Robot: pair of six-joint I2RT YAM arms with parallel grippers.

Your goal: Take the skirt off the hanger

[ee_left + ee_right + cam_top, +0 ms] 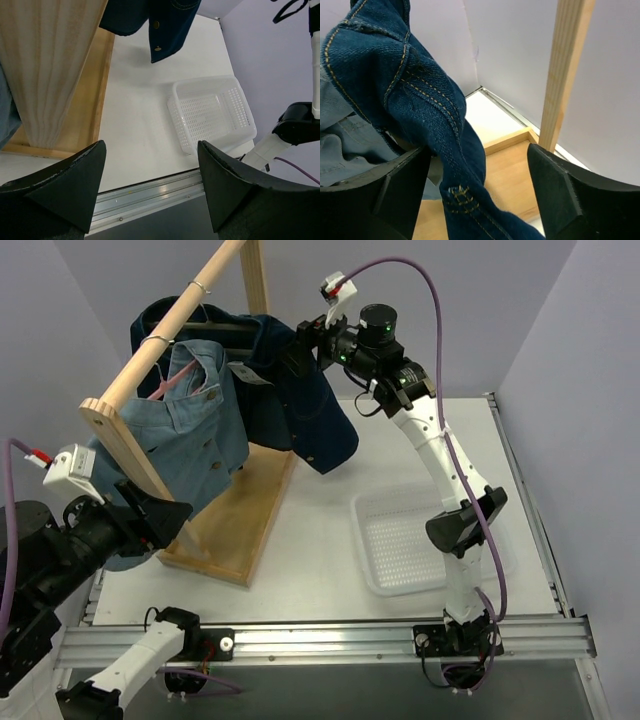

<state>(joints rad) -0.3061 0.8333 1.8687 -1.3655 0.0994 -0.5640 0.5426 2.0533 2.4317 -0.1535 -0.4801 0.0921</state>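
Observation:
The dark blue denim skirt (300, 410) hangs from a hanger on the wooden rail (160, 340), behind a light blue denim garment (195, 435). My right gripper (303, 343) is up at the skirt's top right edge. In the right wrist view it (477, 165) is open, with a fold of the skirt (420, 100) hanging between the jaws, close to the left finger (395, 195). My left gripper (150, 515) is up beside the rack's near end, open and empty (151, 165). The skirt's buttoned hem (170, 25) shows at the top of the left wrist view.
The rack's wooden base (240, 530) lies on the table, with an upright post (567, 70) at the back. A white perforated basket (410, 540) sits on the right, also in the left wrist view (210, 112). A metal rail (330, 640) runs along the near edge.

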